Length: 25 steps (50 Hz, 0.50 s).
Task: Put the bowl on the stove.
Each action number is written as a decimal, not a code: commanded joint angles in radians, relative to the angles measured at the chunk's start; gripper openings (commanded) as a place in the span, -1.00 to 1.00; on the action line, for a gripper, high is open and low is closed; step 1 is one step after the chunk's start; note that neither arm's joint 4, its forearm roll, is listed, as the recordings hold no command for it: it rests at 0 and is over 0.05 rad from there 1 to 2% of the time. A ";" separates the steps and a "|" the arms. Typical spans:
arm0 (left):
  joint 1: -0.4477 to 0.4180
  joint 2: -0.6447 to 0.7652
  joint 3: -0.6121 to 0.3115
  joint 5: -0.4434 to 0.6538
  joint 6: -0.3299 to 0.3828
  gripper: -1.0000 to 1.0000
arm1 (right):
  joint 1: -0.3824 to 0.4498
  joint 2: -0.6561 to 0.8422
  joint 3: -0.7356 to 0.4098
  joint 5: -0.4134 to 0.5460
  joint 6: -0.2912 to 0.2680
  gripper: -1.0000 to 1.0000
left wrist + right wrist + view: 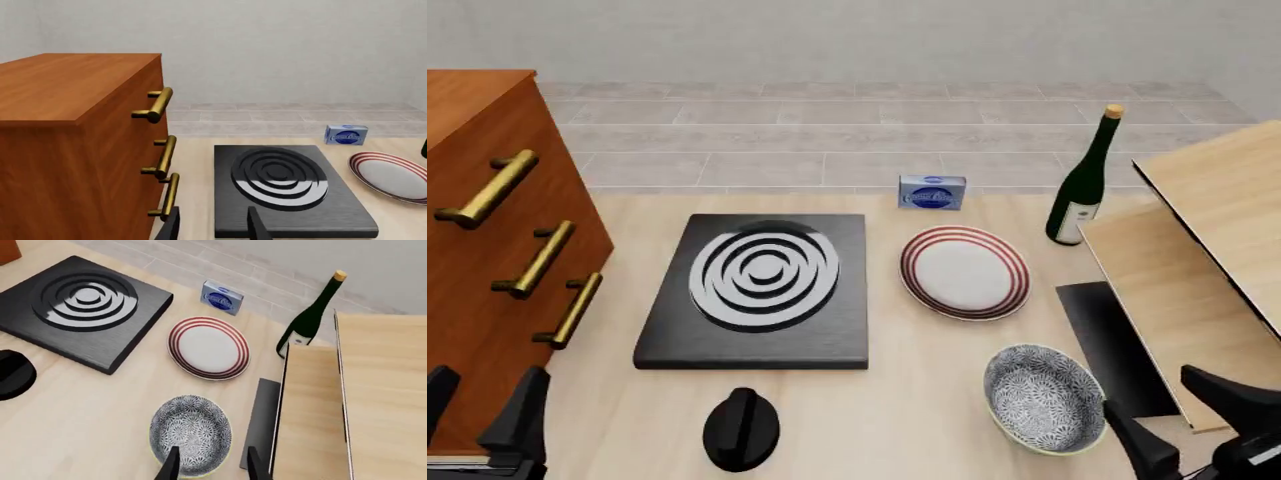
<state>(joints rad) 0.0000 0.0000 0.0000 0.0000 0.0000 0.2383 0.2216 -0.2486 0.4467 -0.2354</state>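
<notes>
A speckled blue-grey bowl (1044, 398) sits upright on the table, near the front right, just beside a thin dark mat (1114, 345) and below a red-rimmed plate (965, 272). The black stove (757, 290) lies well to its left. The right gripper (1194, 420) hovers near the bowl with fingers apart, holding nothing; the left gripper (481, 410) is likewise spread beside the wooden drawers (481, 290).

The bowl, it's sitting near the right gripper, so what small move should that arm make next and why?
Probably ease the right gripper down over the near rim of the bowl. Its fingers are open and empty just short of that rim, the bowl rests untouched on the table, and the stove is bare.
</notes>
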 commanded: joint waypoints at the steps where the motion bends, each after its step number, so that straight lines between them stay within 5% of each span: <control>1: 0.000 0.000 0.000 0.000 0.000 1.00 | 0.049 0.005 -0.018 0.087 -0.039 1.00; 14: 0.000 0.000 0.000 0.000 0.000 1.00 | 0.104 0.056 0.003 0.096 -0.108 1.00; 19: 0.000 0.000 0.000 0.000 0.000 1.00 | 0.161 0.141 0.032 0.047 -0.195 1.00; 25: 0.000 0.000 0.000 0.000 0.000 1.00 | 0.181 0.167 0.042 0.039 -0.229 1.00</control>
<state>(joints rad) 0.0000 0.0000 0.0000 0.0000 0.0000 0.3648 0.3220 -0.2279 0.5058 -0.3902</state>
